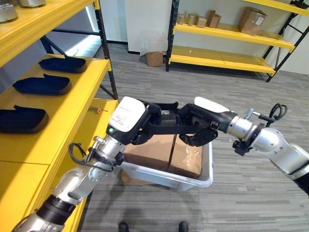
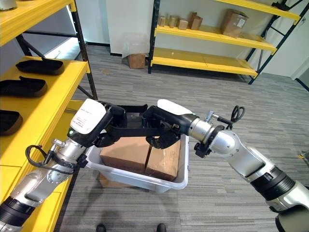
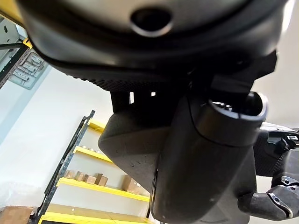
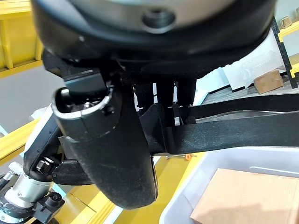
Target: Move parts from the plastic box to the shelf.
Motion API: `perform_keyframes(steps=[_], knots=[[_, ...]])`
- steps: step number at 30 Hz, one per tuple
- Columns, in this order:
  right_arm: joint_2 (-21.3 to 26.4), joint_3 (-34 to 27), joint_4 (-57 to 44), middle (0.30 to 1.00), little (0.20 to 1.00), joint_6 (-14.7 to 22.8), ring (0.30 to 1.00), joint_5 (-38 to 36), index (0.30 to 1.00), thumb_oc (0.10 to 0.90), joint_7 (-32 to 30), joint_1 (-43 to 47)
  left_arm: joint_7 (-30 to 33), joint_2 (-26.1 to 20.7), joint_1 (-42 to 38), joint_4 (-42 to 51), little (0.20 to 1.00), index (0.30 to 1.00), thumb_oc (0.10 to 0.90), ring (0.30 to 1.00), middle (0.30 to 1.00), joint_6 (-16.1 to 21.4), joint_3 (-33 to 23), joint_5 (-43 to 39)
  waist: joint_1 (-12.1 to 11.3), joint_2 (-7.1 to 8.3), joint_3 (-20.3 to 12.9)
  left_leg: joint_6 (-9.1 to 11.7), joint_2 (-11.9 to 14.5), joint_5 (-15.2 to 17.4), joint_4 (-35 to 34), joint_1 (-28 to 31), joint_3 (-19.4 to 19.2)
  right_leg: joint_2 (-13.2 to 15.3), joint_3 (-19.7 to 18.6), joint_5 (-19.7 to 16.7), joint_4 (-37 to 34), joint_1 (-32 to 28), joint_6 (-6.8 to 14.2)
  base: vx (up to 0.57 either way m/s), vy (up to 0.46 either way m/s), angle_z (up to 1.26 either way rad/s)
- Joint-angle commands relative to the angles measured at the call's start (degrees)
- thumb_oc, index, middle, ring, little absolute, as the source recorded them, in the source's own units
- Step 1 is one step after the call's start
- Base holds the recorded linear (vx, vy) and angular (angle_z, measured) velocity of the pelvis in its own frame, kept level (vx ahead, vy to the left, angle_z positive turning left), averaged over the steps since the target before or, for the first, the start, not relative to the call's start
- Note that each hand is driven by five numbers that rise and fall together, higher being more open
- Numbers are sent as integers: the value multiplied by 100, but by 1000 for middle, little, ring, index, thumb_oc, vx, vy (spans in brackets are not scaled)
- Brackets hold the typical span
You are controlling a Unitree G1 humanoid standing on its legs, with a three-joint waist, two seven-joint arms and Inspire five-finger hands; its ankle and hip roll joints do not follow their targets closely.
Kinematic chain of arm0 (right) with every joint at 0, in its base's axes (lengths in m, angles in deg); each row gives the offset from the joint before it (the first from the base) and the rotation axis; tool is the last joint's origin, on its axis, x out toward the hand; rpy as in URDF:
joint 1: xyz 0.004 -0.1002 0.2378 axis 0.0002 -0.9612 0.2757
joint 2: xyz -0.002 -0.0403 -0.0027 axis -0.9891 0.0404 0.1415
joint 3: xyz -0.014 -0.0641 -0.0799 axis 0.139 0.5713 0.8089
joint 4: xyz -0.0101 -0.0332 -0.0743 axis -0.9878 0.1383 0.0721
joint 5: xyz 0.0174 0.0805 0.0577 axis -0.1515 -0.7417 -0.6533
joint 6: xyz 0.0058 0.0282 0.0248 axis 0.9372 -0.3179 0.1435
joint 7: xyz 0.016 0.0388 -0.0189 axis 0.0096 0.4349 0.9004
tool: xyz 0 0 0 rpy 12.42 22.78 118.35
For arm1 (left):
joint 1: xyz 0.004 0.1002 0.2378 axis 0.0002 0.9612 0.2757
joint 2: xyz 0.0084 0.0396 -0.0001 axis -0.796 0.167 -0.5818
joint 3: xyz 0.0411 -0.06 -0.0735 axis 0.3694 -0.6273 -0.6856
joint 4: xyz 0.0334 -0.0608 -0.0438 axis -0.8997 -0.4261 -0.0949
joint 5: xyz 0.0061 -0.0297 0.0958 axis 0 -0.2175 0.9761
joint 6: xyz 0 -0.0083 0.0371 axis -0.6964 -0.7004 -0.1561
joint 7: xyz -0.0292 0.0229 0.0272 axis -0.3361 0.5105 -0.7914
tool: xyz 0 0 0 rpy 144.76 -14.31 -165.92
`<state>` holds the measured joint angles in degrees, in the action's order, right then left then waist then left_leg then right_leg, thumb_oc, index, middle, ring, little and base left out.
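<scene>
Both hands hold one long black moulded part level above the white plastic box. The left hand has its fingers curled round the part's end on the shelf side; the right hand has its fingers wrapped over the other end, thumb beneath, as the right wrist view shows. The box sits on the floor just beside the yellow shelf and holds two brown cardboard boxes side by side. Three more black parts lie in a row on the shelf's middle level.
</scene>
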<state>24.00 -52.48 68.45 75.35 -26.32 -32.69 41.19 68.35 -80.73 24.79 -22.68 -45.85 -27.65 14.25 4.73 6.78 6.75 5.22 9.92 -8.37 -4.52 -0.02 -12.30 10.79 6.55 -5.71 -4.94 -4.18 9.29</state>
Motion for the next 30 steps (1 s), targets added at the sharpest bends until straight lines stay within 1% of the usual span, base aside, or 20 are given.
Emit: perform_keyframes(steps=[1, 2, 3, 8, 11, 12, 13, 15, 16, 17, 18, 20, 21, 22, 23, 27, 28, 30], knots=[[-135, -396, -173, 300, 300, 398, 300, -380, 300, 400, -487, 808, 410, 161, -582, 419, 300, 300, 400, 300, 300, 308, -31, -414, -63, 45, -545, 384, 549, 491, -12, 480, -76, 462, 74, 8, 58, -1, 391, 0, 0, 0], [-167, -449, -129, 467, 467, 390, 467, -387, 467, 520, -517, 745, 418, 179, -566, 413, 300, 300, 400, 300, 300, 292, -48, -420, -56, 33, -542, 383, 546, 492, -13, 482, -81, 465, 68, 7, 56, 0, 393, 0, 0, 0], [-175, -497, -133, 1000, 1000, 387, 1000, -388, 1000, 900, -525, 697, 417, 184, -550, 409, 300, 300, 400, 300, 300, 291, -56, -427, -56, 33, -542, 382, 545, 492, -12, 482, -83, 465, 65, 7, 56, 2, 392, 0, 0, 0], [-244, -1015, -243, 1000, 1000, 409, 1000, -417, 1000, 900, -649, 204, 443, 210, -363, 427, 300, 300, 400, 300, 300, 259, -272, -446, -24, -6, -537, 368, 535, 503, -10, 489, -90, 469, 60, 13, 69, 17, 393, 0, 0, 0], [-336, -1526, -306, 1000, 1000, 416, 1000, -441, 1000, 900, -725, -387, 473, 242, -98, 475, 300, 300, 400, 300, 300, 240, -534, -474, -7, -28, -532, 360, 526, 510, -9, 488, -88, 474, 55, 23, 80, 20, 392, 0, 0, 0], [-442, -1917, -309, 1000, 1000, 404, 1000, -495, 1000, 900, -811, -843, 488, 227, 76, 470, 300, 300, 400, 300, 300, 233, -740, -515, 17, -50, -530, 353, 523, 520, -7, 494, -84, 472, 36, 31, 90, 18, 392, 15, -9, -3], [-446, -1958, -339, 1000, 1000, 397, 1000, -496, 1000, 900, -804, -896, 480, 217, 87, 485, 300, 300, 400, 300, 300, 232, -732, -520, 7, -40, -538, 354, 524, 520, -7, 495, -83, 471, 38, 32, 91, 17, 392, 0, 0, 0], [-586, -2326, -375, 1000, 1000, 392, 1000, -542, 1000, 900, -852, -1353, 474, 214, 281, 464, 300, 300, 400, 300, 300, 213, -942, -580, 27, -70, -525, 350, 526, 523, -6, 494, -87, 473, 38, 42, 93, 16, 389, 5, -7, -4], [-596, -2363, -407, 1000, 1000, 386, 1000, -540, 1000, 900, -848, -1407, 467, 202, 296, 481, 300, 300, 400, 300, 300, 213, -935, -584, 16, -59, -535, 351, 527, 523, -6, 495, -85, 472, 40, 42, 93, 14, 389, 1, -10, -4], [-771, -2635, -415, 1000, 1000, 396, 1000, -617, 1000, 900, -881, -1717, 455, 237, 458, 422, 300, 300, 400, 300, 300, 204, -1132, -639, 53, -102, -511, 346, 526, 519, -7, 496, -89, 468, 33, 45, 93, 24, 384, 0, 0, 0], [-1101, -2991, -519, 1000, 1000, 407, 1000, -697, 1000, 900, -928, -2189, 435, 263, 681, 366, 300, 300, 400, 300, 300, 184, -1315, -702, 67, -125, -515, 346, 533, 517, -5, 498, -94, 463, 34, 55, 93, 24, 380, 0, 0, 0], [-1200, -3107, -609, 1000, 1000, 388, 1000, -712, 1000, 900, -897, -2383, 422, 273, 769, 349, 300, 300, 400, 300, 300, 179, -1370, -732, 65, -125, -527, 345, 534, 519, -5, 505, -92, 457, 28, 61, 95, 28, 374, 3, -16, -6], [-1421, -3214, -664, 1000, 1000, 399, 1000, -708, 1000, 900, -908, -2603, 418, 325, 921, 277, 300, 300, 400, 300, 300, 158, -1485, -742, 79, -161, -515, 342, 533, 514, -6, 508, -98, 449, 20, 73, 98, 32, 366, 4, -16, -10], [-1432, -3224, -687, 1000, 1000, 392, 1000, -704, 1000, 900, -906, -2633, 415, 318, 940, 288, 300, 300, 400, 300, 300, 159, -1486, -744, 76, -156, -527, 343, 535, 514, -7, 510, -100, 448, 18, 75, 100, 32, 365, 3, -17, -9], [-1560, -3292, -748, 1000, 1000, 401, 1000, -721, 1000, 900, -885, -2756, 408, 361, 1034, 256, 300, 300, 400, 300, 300, 150, -1567, -766, 86, -176, -522, 344, 538, 509, -6, 509, -105, 447, 15, 81, 103, 38, 360, -2, -19, -9], [-2112, -3593, -987, 1000, 1000, 448, 1000, -745, 1000, 900, -833, -3398, 494, 600, 1465, 242, 300, 300, 400, 300, 300, 131, -2049, -839, 123, -266, -500, 340, 552, 496, 5, 496, -93, 433, 5, 154, 171, 61, 338, -8, -44, -2], [-2313, -3648, -1011, 1000, 1000, 467, 1000, -753, 1000, 900, -857, -3569, 544, 693, 1574, 275, 300, 300, 400, 300, 300, 110, -2170, -867, 134, -295, -490, 341, 556, 489, 8, 493, -82, 426, 1, 186, 211, 64, 320, -17, -53, 1], [-2499, -3762, -1073, 1000, 1000, 506, 1000, -676, 1000, 900, -885, -3779, 632, 795, 1728, 351, 300, 300, 400, 300, 300, 106, -2387, -893, 152, -339, -475, 342, 570, 475, 23, 491, -72, 402, -17, 247, 281, 80, 295, -23, -58, 1]])
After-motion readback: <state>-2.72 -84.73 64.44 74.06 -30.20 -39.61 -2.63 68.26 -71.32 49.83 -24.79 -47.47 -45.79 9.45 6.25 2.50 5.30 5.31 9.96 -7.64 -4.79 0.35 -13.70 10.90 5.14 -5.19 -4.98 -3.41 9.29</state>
